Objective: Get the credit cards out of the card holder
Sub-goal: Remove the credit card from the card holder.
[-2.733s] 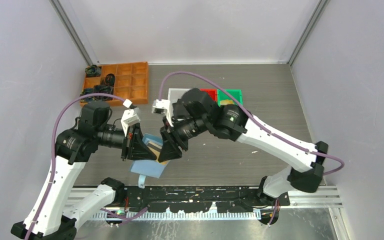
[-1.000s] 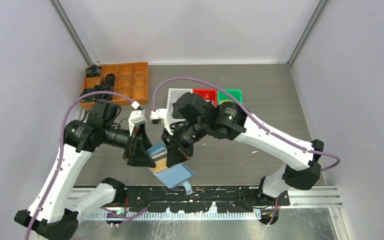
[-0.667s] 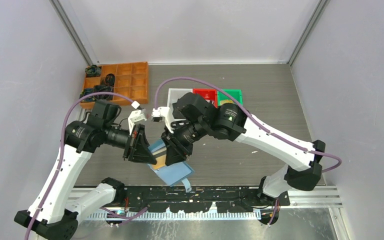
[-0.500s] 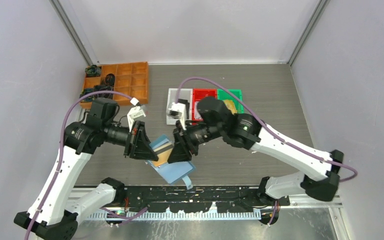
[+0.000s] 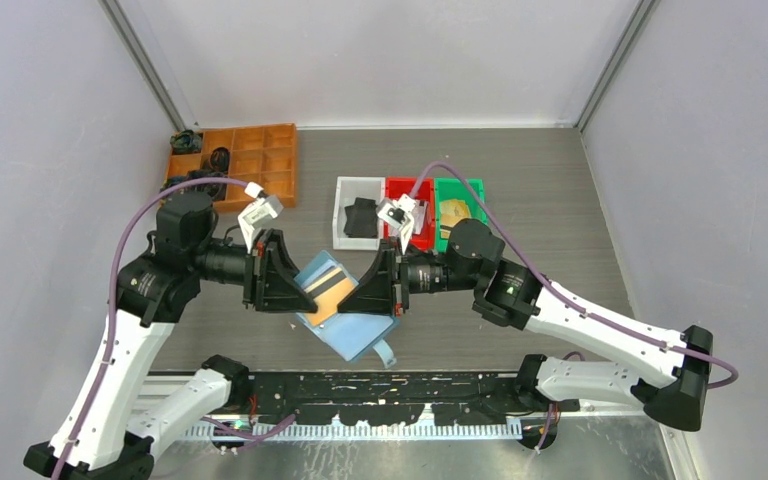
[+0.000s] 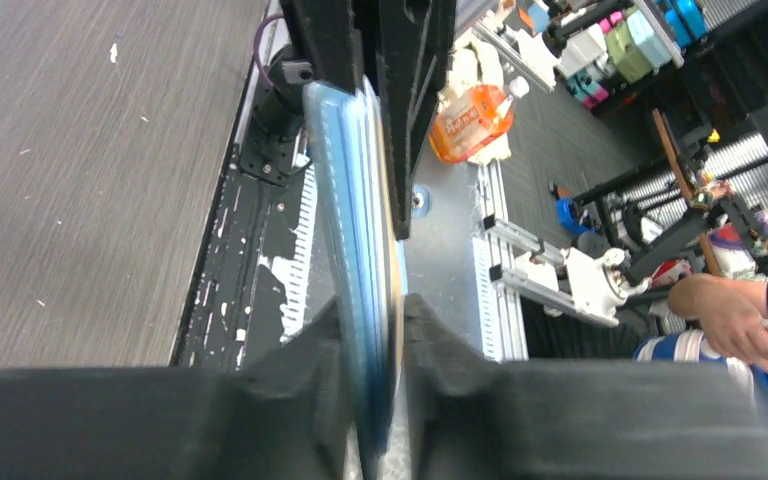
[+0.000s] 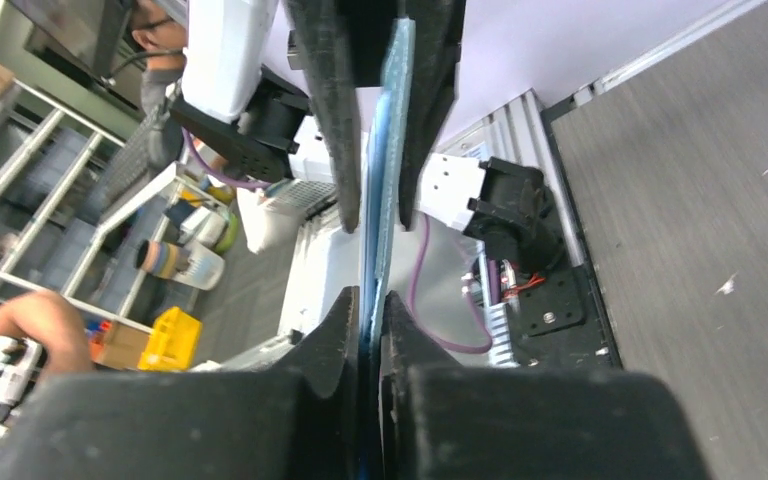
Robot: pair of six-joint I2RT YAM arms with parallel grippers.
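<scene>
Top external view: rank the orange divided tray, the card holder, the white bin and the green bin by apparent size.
1. orange divided tray
2. card holder, partly hidden
3. white bin and green bin: they look alike, so not ranked

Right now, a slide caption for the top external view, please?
Left claw and right claw pinch the opened card holder from opposite sides, a striped credit card showing.

The right arm is swinging out rightward and staying high, the right gripper [image 5: 352, 300] now facing the left gripper [image 5: 305, 297] across the holder [image 5: 352, 335] (each pinching an opposite edge). More of the tan card [image 5: 332, 290] is showing, and the bins [image 5: 396, 186] are coming uncovered.
</scene>
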